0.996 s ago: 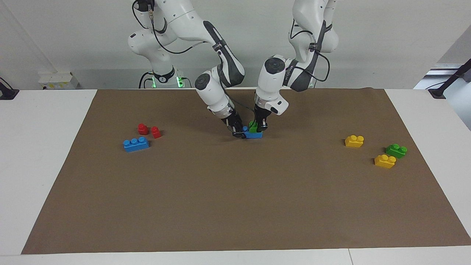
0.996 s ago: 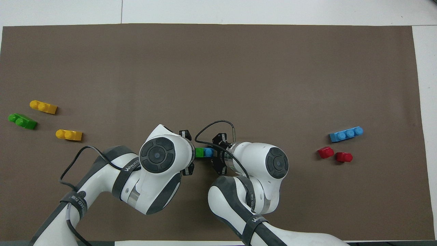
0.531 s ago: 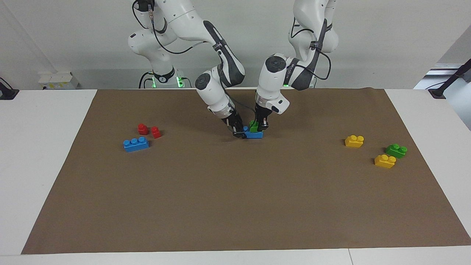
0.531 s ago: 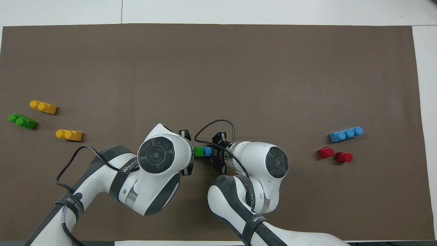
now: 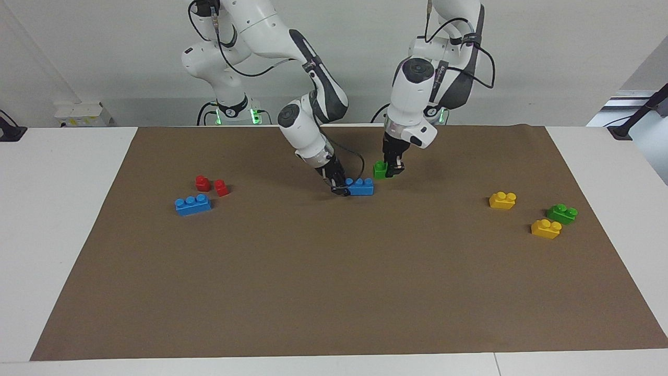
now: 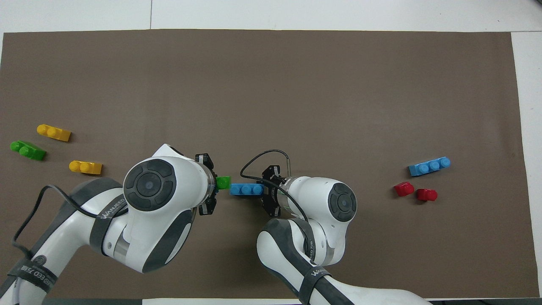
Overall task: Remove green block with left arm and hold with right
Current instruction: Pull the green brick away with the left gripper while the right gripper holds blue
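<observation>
My left gripper [image 5: 392,171] is shut on the small green block [image 5: 380,169] and holds it a little above the brown mat. It is over the mat beside a blue brick [image 5: 361,187], toward the left arm's end. In the overhead view the green block [image 6: 223,182] sticks out from under the left wrist, apart from the blue brick [image 6: 247,189]. My right gripper [image 5: 340,189] is shut on one end of the blue brick and holds it down on the mat; it also shows in the overhead view [image 6: 266,190].
Two yellow bricks [image 5: 502,200] [image 5: 546,228] and another green brick [image 5: 562,213] lie toward the left arm's end. A blue three-stud brick [image 5: 193,204] and two red blocks [image 5: 202,183] [image 5: 221,187] lie toward the right arm's end.
My left gripper has pulled the green block off the blue brick, lifting it and moving it toward the left arm's end. The right gripper has kept its hold on the blue brick.
</observation>
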Controlling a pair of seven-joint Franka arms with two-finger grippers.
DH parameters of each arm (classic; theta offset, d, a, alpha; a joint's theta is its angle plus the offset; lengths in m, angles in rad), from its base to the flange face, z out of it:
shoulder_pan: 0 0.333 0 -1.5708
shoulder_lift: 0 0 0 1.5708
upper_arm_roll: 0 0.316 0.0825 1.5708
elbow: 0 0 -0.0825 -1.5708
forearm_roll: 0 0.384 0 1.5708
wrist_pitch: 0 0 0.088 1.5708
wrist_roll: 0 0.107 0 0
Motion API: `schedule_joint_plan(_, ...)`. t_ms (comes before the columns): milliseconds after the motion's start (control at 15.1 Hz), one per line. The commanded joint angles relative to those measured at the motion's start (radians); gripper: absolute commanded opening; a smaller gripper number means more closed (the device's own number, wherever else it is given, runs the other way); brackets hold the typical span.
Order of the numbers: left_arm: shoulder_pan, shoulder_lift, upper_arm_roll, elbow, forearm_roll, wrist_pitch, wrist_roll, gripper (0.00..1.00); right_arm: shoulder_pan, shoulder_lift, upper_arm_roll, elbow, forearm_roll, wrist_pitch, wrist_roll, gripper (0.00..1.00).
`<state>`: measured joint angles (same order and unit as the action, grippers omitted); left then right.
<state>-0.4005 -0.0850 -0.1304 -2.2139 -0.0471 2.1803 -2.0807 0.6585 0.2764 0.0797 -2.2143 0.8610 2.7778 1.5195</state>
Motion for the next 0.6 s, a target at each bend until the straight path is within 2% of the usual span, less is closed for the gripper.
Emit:
schedule_joint_plan(0, 0.081, -0.015, -0.005, -0.006, 0.013, -0.027, 0.108, 0.00, -0.019, -0.005, 0.002, 0.002, 0.035, -0.023, -0.050, 0.00)
schedule_joint_plan(332, 0.262, -0.010, -0.003, -0.006, 0.013, -0.034, 0.455, 0.00, -0.267, -0.137, -0.004, 0.008, 0.013, -0.311, -0.221, 0.00)
schedule_joint_plan(531, 0.376, -0.007, -0.003, -0.006, 0.013, -0.025, 0.675, 0.00, -0.442, -0.155, -0.004, 0.044, -0.037, -0.475, -0.326, 0.00)
